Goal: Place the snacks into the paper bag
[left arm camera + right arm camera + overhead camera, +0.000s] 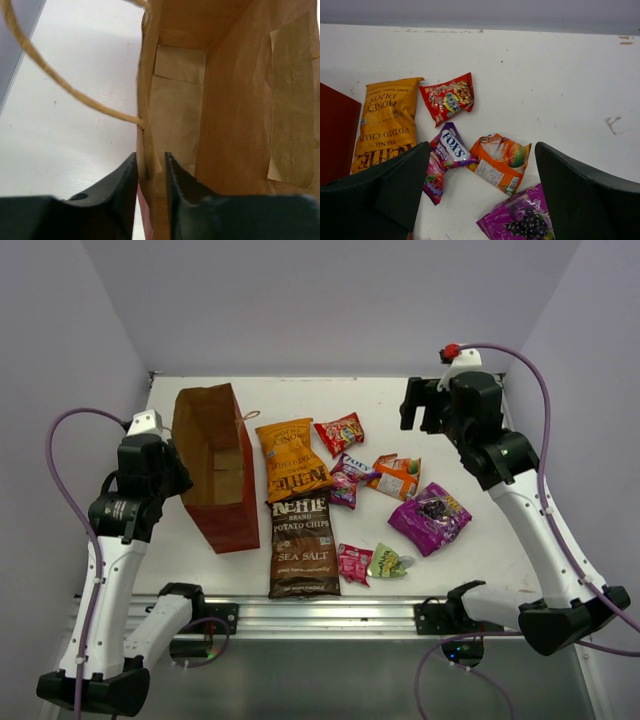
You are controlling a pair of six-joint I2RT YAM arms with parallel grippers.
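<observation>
From above, the paper bag (228, 522) stands open at the left of the table (490, 560), the snacks (430, 517) spread to its right, an orange chip bag (292, 460) and a brown chip bag (302, 545) nearest. Left wrist view: the left claw (151, 158) straddles the bag's wall beside a twine handle (60, 82), jaws nearly pinched; whether they grip I cannot tell. Right wrist view: the right claw (482, 146) hangs wide open over the small packets; steadying the bag seems the step in hand, and next this claw must lift one packet clear of touching neighbours.
</observation>
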